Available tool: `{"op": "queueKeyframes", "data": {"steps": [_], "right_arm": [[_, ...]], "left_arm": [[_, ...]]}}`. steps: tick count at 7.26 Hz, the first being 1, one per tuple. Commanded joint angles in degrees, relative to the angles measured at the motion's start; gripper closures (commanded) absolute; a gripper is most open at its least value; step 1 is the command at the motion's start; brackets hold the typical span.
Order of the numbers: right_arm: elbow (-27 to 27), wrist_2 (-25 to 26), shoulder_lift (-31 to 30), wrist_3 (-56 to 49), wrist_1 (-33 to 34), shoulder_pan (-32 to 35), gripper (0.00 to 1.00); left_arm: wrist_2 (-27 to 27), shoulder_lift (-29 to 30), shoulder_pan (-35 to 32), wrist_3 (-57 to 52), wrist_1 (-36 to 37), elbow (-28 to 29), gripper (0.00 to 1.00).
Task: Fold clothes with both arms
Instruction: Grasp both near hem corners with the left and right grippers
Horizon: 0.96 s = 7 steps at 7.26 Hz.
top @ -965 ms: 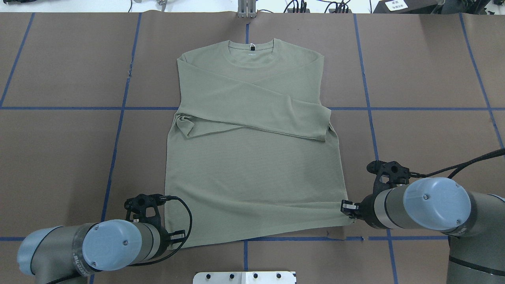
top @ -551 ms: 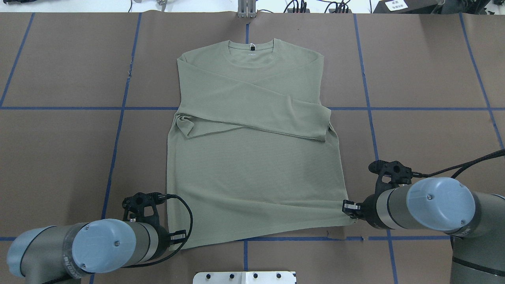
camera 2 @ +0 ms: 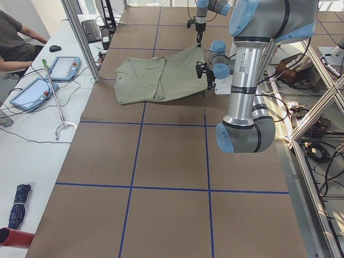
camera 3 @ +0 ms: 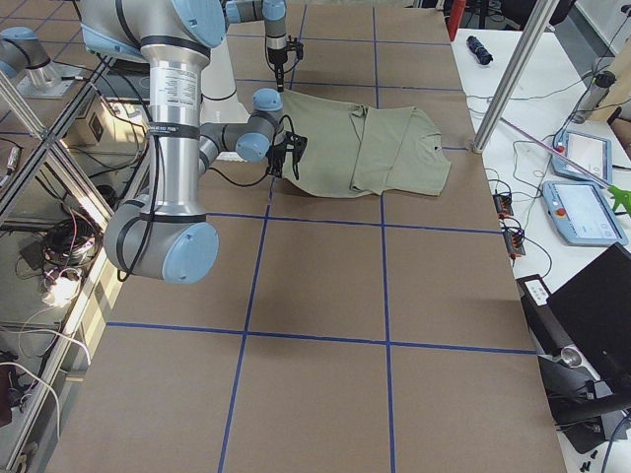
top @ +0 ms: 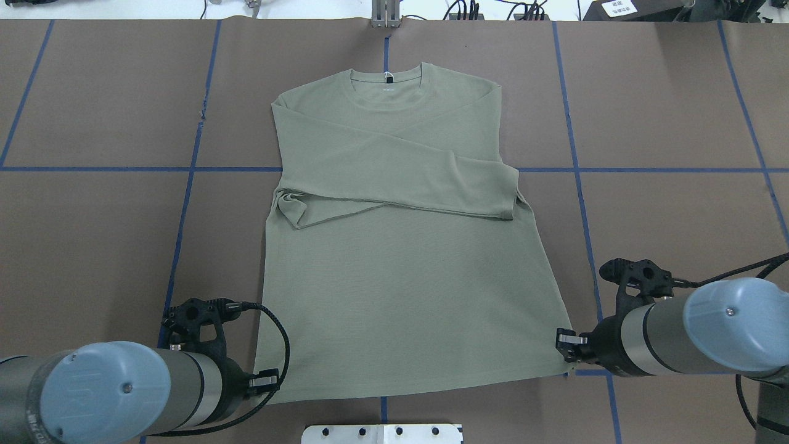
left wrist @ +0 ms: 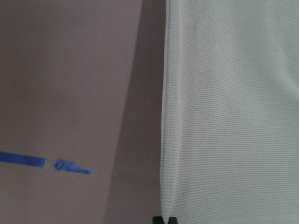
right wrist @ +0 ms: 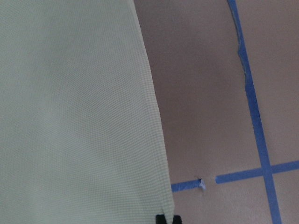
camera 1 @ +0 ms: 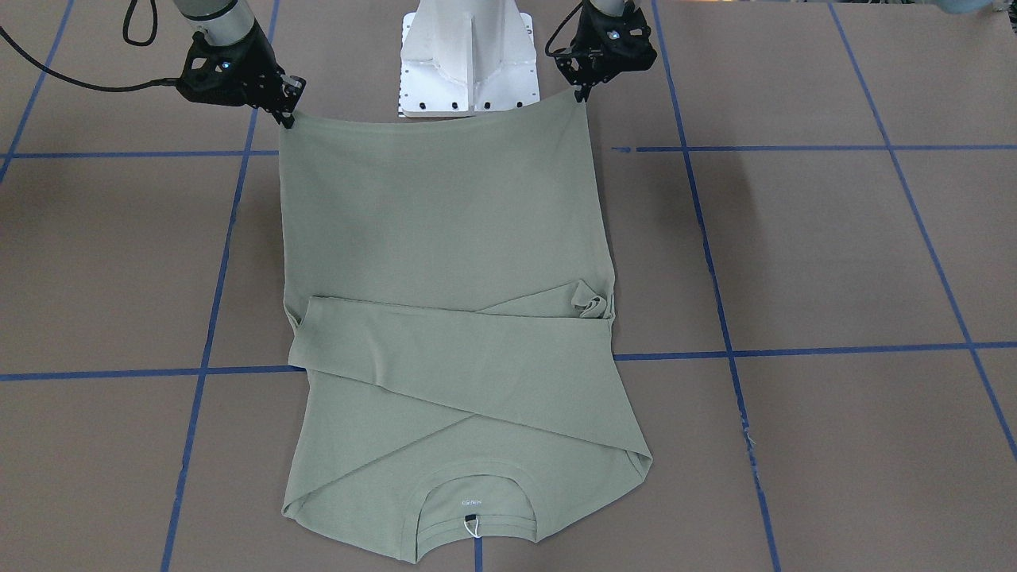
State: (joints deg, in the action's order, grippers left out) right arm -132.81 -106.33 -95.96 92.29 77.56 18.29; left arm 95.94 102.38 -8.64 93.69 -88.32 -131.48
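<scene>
The sage-green shirt [top: 400, 277] lies face up on the brown table, neck [top: 386, 77] at the far side, both sleeves folded across the chest. My left gripper [top: 259, 394] is shut on the hem's left corner, and the wrist view has its fingertips [left wrist: 165, 219] pinching the cloth edge. My right gripper [top: 570, 365] is shut on the hem's right corner, fingertips [right wrist: 168, 218] closed on the fabric. From the front, the right gripper [camera 1: 288, 119] and left gripper [camera 1: 582, 94] hold the hem taut and slightly raised.
The white pedestal base [camera 1: 469, 56] stands just behind the hem, between the arms. Blue tape lines [top: 185, 169] grid the brown table cover. A person [camera 2: 13, 45] sits at a side bench with tablets [camera 2: 64, 67] past the table's far edge.
Both grippers have drawn back toward the robot's base with the hem corners, the right one also outward. The lower shirt body is stretched and the hem wrinkles are gone.
</scene>
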Motion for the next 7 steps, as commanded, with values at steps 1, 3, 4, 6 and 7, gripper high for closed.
{"op": "queueKeyframes", "data": {"steps": [1,3,4,6,7], "right_arm": [[-5.3,-7.0,-3.4,0.2,0.3,-1.5,1.0],[-9.5,-12.7,-6.8,0.4,0.3,-3.0,1.0],[-10.8,-13.8,-7.3,1.4,0.3,-3.1,1.0],[-9.6,-13.6,-6.4,1.0,0.1,1.3,1.0],[-6.5,-13.5,-2.4,0.8,0.0,5.7,1.0]], "left_arm": [[1.1,0.2,3.9,0.1,2.6,-5.9,1.0],[1.0,0.4,11.1,1.3,7.7,-13.2,1.0],[1.0,0.4,12.1,1.6,8.6,-14.2,1.0],[1.1,0.3,8.9,1.0,8.9,-13.5,1.0],[1.2,0.6,4.6,-1.1,9.0,-13.0,1.0]]}}
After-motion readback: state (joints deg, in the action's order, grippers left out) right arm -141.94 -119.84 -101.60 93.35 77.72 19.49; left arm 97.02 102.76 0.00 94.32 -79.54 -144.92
